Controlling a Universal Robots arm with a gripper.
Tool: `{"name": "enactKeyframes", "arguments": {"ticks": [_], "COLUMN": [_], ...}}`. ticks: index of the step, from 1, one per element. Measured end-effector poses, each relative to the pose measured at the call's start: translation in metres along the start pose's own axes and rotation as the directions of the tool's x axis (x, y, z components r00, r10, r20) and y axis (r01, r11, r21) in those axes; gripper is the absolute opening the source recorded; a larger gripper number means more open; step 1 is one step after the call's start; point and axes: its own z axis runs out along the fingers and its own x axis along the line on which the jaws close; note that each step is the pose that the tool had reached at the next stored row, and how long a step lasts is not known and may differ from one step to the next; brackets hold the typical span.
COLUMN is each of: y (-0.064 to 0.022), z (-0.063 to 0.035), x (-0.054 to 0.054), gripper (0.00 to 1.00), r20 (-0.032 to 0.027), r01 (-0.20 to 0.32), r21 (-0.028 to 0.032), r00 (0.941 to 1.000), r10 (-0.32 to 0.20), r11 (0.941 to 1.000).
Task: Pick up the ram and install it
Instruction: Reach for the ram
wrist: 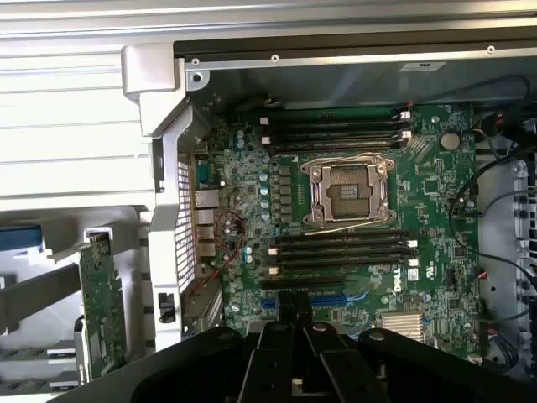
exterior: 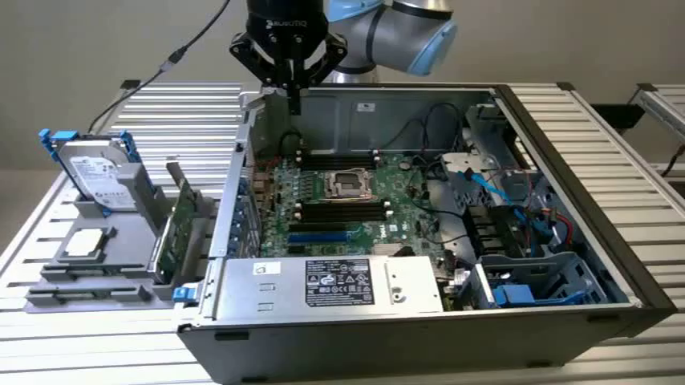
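The gripper [exterior: 294, 106] is seen above the far corner of the open computer case [exterior: 321, 345], toward the exterior view's left. Its fingers [wrist: 284, 317] are pressed together, with no object seen clamped between them. In the wrist view the fingertips are seen over the motherboard [wrist: 436, 193], near a bank of black memory slots [wrist: 344, 249] and a blue slot [wrist: 331, 300].

Where the ram lies cannot be told. The memory slots are seen only as dark strips on either side of the processor socket [exterior: 348, 183], and whether a stick is seated in one cannot be judged.

The case is laid on its side on a slatted metal table [exterior: 626, 172]. Inside it are the motherboard, a power supply [exterior: 332, 285] along the near wall, and a drive cage [exterior: 535, 281] with blue parts and cables toward the exterior view's right.

A grey rack [exterior: 118, 261] is placed just beside the case, on the exterior view's left and well apart from the gripper. A hard drive [exterior: 95, 172] with blue rails is stood upright in it. A green expansion card [exterior: 175, 233] is held on edge in the slot nearest the case.
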Motion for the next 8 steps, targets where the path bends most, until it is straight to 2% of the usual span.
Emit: {"name": "enactKeyframes", "arguments": {"ticks": [8], "y": [0.0], "z": [0.0], "x": [0.0], "gripper": [0.11], "r20": [0.0], "r01": [0.0], "r21": [0.0], "r00": [1.0], "r10": [0.0], "r11": [1.0]}}
